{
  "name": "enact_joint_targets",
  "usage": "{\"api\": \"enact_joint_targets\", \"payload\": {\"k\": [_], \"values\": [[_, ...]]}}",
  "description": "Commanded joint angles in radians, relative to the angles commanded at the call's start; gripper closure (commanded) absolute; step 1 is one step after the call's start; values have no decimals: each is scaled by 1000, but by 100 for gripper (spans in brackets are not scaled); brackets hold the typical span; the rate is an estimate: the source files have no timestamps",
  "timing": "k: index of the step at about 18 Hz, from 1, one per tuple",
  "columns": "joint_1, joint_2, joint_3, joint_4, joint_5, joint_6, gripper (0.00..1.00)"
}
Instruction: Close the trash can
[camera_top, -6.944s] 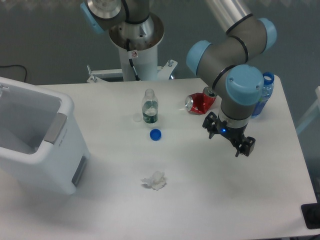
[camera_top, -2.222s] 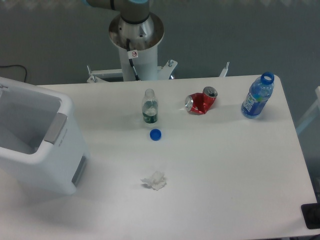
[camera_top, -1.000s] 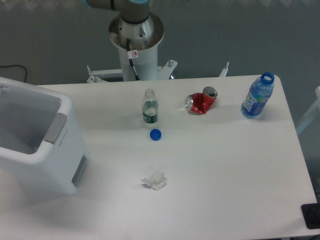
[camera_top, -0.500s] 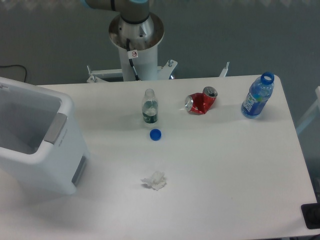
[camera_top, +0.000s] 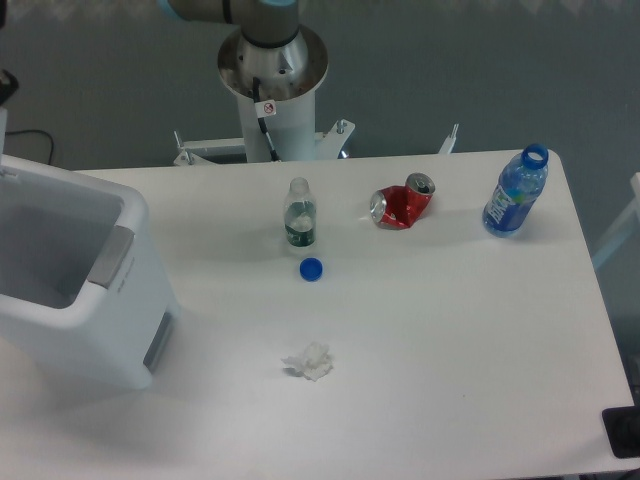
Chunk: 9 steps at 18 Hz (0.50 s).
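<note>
Trash can (camera_top: 75, 285) is sitting at the far left edge of the white table (camera_top: 450, 340), its top open so the hollow inside is showing, with a grey latch strip on its right rim and a grey panel low on its right side. A small dark part is poking in at the top left corner above the bin; whether that is the gripper, and how its jaws are standing, cannot be told. Near the table's middle, a crumpled white tissue (camera_top: 309, 361) is lying toward the front, a blue bottle cap (camera_top: 311, 268) is resting just in front of a small uncapped clear bottle (camera_top: 299, 213), and the arm's base pedestal (camera_top: 272, 90) is standing behind the table. Further right, a crushed red soda can (camera_top: 402, 203) is lying on its side, and a blue bottle (camera_top: 516, 192) is standing near the right edge.
</note>
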Motion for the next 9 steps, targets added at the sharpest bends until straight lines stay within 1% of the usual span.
{"api": "enact_joint_targets", "payload": {"k": [3,9], "values": [[6,-2,-18,0,0,0,97],[51,-3,-35,0,-2,2,97]]}}
